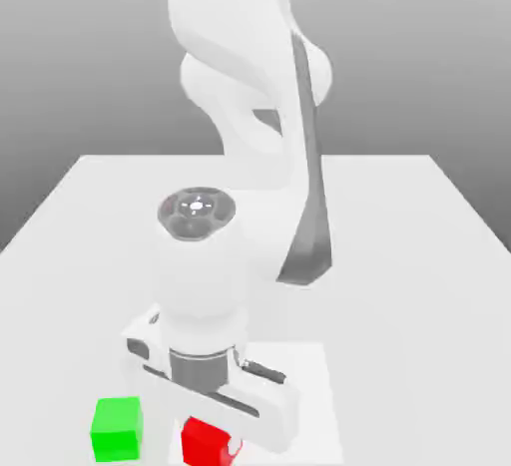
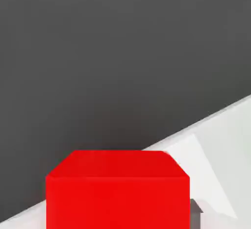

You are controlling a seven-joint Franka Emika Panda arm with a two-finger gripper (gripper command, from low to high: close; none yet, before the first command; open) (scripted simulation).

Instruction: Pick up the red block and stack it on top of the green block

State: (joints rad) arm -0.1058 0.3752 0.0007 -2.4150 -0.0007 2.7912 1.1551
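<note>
- The gripper [image 1: 212, 438] of a Franka Panda arm, angled across the lower middle of the exterior view, points down over the red block [image 1: 206, 443]; whether it stands apart, together or clamped on the block, the pictures cannot tell.
- The red block, at the lower edge of the exterior view just left of center, sits directly beneath the hand and looms close in the hand view, its near face square to the camera.
- A firm, centered grip on opposite faces appears to be the step in hand; the arm would do well to confirm it before a straight, slow lift, since an off-center squeeze could twist the cube.
- The green block [image 1: 117, 430], in the exterior view's lower left corner area, stands apart from the red one; the carry should clear its top before moving across, then align faces before lowering gently.
- A pale square [image 1: 304, 389] lies on the white table [image 1: 399, 284] at lower center.
</note>
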